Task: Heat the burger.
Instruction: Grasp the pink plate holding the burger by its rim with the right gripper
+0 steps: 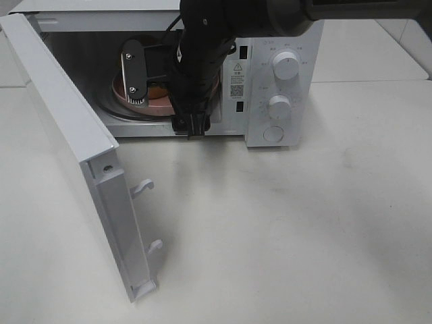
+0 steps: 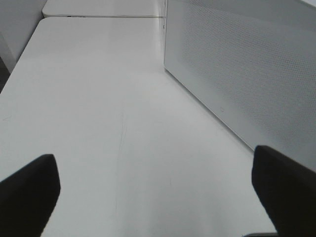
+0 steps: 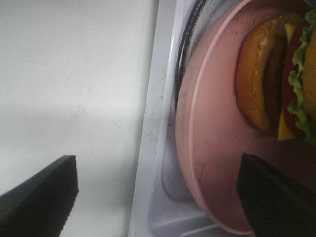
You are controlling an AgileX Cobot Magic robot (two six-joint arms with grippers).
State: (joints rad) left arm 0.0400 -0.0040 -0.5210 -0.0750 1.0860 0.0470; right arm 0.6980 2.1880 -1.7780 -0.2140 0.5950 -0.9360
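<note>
The burger [image 3: 276, 84], with golden bun, green lettuce and dark patty, sits on a pink plate [image 3: 212, 148] inside the open microwave [image 1: 277, 40]. In the high view only a small orange part of the burger [image 1: 156, 90] shows on the plate [image 1: 158, 106], behind my right arm. My right gripper [image 3: 158, 197] is open at the cavity's front edge, one finger [image 3: 276, 192] over the plate rim and the other on the table side, holding nothing. In the high view the right gripper [image 1: 183, 101] reaches into the cavity from above. My left gripper [image 2: 158, 197] is open and empty over the table.
The microwave door [image 1: 61, 135] stands swung open at the left, its latch hooks [image 1: 143, 187] sticking out. Two knobs [image 1: 287, 67] and a round button [image 1: 273, 133] are on the panel at the right. The microwave's perforated side wall [image 2: 237, 74] is close to my left gripper.
</note>
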